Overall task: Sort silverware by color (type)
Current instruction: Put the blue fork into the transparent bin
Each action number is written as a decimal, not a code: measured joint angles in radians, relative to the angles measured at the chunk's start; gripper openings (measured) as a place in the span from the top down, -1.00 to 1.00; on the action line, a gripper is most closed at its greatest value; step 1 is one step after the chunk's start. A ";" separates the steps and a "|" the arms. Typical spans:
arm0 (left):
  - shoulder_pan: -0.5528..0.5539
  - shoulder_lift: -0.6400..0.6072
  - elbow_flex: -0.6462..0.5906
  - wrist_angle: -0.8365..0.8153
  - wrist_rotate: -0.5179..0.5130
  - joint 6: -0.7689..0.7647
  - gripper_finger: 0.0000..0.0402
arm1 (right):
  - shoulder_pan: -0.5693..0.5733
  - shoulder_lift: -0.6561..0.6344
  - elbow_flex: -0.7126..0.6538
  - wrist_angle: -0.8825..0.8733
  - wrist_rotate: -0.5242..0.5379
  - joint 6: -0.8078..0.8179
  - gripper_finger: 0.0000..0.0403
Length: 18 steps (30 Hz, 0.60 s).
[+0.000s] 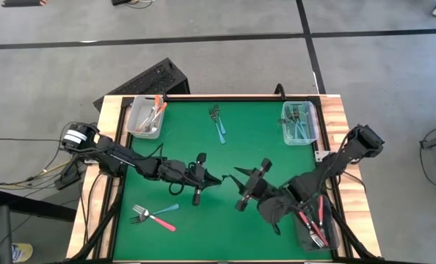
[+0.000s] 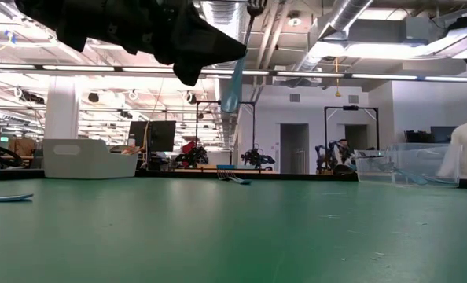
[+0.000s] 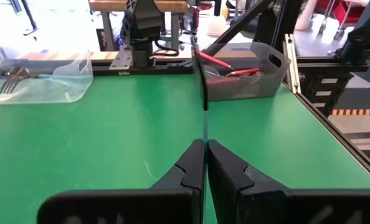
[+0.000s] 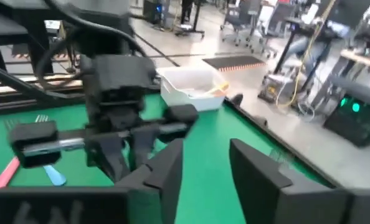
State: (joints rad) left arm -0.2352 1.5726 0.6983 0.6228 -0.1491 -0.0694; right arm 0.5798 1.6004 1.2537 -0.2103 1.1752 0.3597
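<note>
Green mat (image 1: 225, 220) taken as landmark.

Left gripper (image 1: 216, 179) is seen over the mat's middle, raised off the surface, fingers (image 3: 191, 163) clenched on a blue-handled fork (image 2: 233, 88); the handle is seen hanging below the dark gripper in the low view, and edge-on between the closed fingers in the left wrist view.

Right gripper (image 1: 240, 174) is placed just beside it, tips facing, fingers (image 4: 166, 168) parted and holding nothing.

A blue fork and a pink-red fork (image 1: 159, 220) are noted lying crossed at the mat's near-left corner. Two more forks (image 1: 218, 121) lie at the far middle. Orange-handled forks are held in the white bin (image 1: 136, 128) at the far-left corner, blue ones in the clear bin (image 1: 313, 132) at the far-right corner, red ones in the dark bin (image 1: 306, 238) at the near-right edge.
</note>
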 joint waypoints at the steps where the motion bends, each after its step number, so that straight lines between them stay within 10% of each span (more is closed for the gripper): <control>1: 0.000 0.000 0.000 0.001 -0.006 0.004 1.00 | 0.006 -0.006 0.000 -0.045 -0.006 0.053 0.17; 8: 0.001 0.000 0.000 0.020 -0.021 0.013 1.00 | 0.011 -0.009 -0.009 -0.364 -0.116 0.435 -0.07; 18: 0.002 0.000 0.000 0.024 -0.071 0.025 1.00 | 0.011 -0.008 -0.151 -0.070 -0.180 0.390 -0.11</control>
State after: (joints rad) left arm -0.2337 1.5726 0.6983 0.6464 -0.2197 -0.0448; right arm 0.5910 1.5925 1.1024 -0.2800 0.9955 0.7498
